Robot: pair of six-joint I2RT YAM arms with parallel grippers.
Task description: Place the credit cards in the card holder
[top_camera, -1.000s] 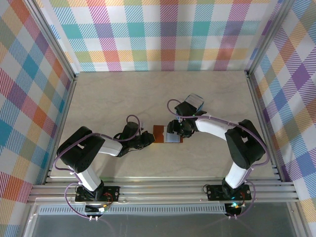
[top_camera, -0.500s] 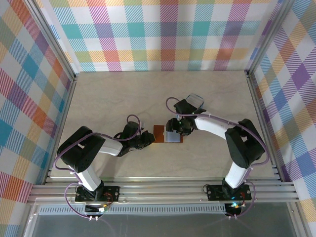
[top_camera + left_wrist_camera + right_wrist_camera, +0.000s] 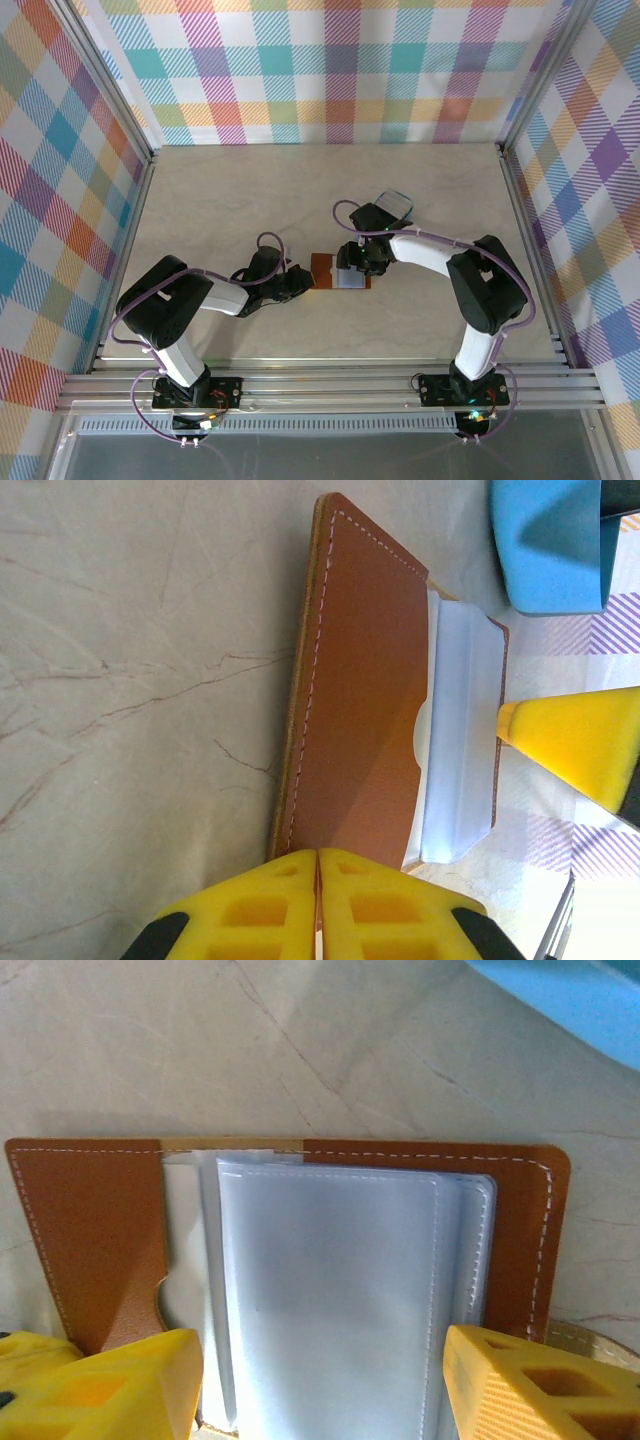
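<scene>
**Top view.**
- Wallet [image 3: 338, 272]: open and flat on the table [image 3: 240, 200], midway between the two arms.
- Blue tray [image 3: 397, 202]: just behind the right wrist, partly covered by it.
- Risk: both arms crowd one small item, so a sideways nudge from either could skew it.
- Left arm: folded low, elbow out to the left, forearm reaching right. The left gripper [image 3: 307, 281] is at the wallet's left edge.
- Right arm: reaches in from the right, wrist bent down. The right gripper [image 3: 353, 264] is over the wallet's right half.

**Left wrist view.**
- Left fingers [image 3: 195, 925]: pressed together on the brown cover's near edge, pinning it; nothing else is held.
- Risk: the pinch takes only a narrow strip of the edge. A hard push from the other arm could pull the cover free or let it fold shut.

**Right wrist view.**
- Right jaws: well apart, one yellow finger at each side of the pale sheet [image 3: 330, 1280] in the wallet's middle.
- Whether they press on that sheet cannot be told, nor whether it is a card or a sleeve.
- Risk: if it is a loosely held card, it may tilt and catch at the pocket mouth. It could also ride over the sleeves instead of sliding in.
</scene>
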